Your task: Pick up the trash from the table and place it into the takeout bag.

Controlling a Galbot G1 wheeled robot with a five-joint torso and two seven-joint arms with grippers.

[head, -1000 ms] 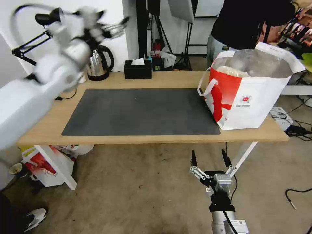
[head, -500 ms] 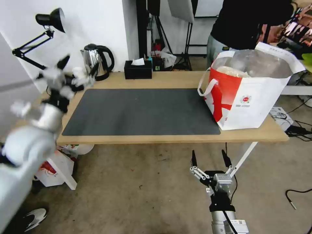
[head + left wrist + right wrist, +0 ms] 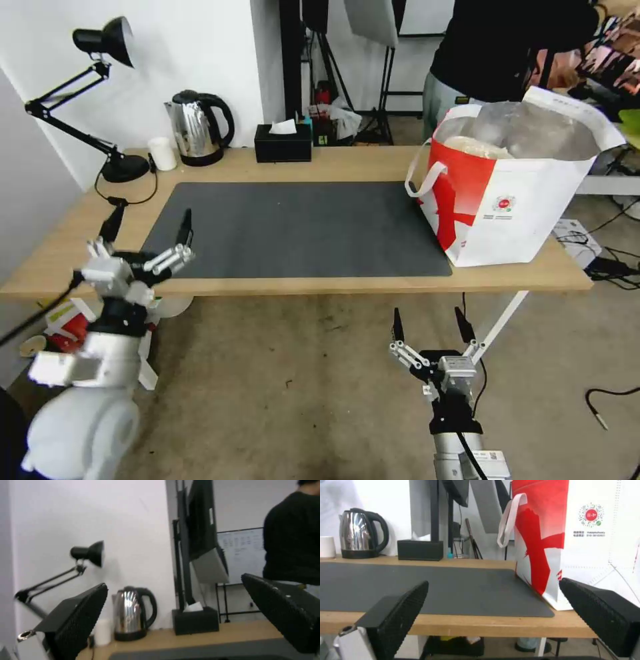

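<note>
— On the right end of the long light-wood table (image 3: 333, 163) stands the big boxy white takeout bag with the red pattern (image 3: 507, 193), mouth open, silver foil lining showing, one corner on the dark grey rectangular mat (image 3: 293, 230).

— And the leftovers?

— Something pale and rounded (image 3: 477, 147) sits inside the bag near the top; I cannot tell which piece of trash it is. Along the far edge of the table are a shiny steel kettle with a black handle (image 3: 197, 137), a small white cup (image 3: 162, 154) just beside it, a black tissue box (image 3: 283, 143) and a black desk lamp (image 3: 100, 100).

— Where are the arms?

— Left gripper (image 3: 148, 228) hangs at the near left corner, about level with the table edge, its black fingers spread wide with nothing between them. Right gripper (image 3: 430, 325) is lower, in front of the table and below its edge, over the concrete floor, fingers also wide apart and empty, pointing toward the bag.

— Anything under the table?

— A red-and-white printed paper bag (image 3: 77, 327), by the white leg on the left.
</note>
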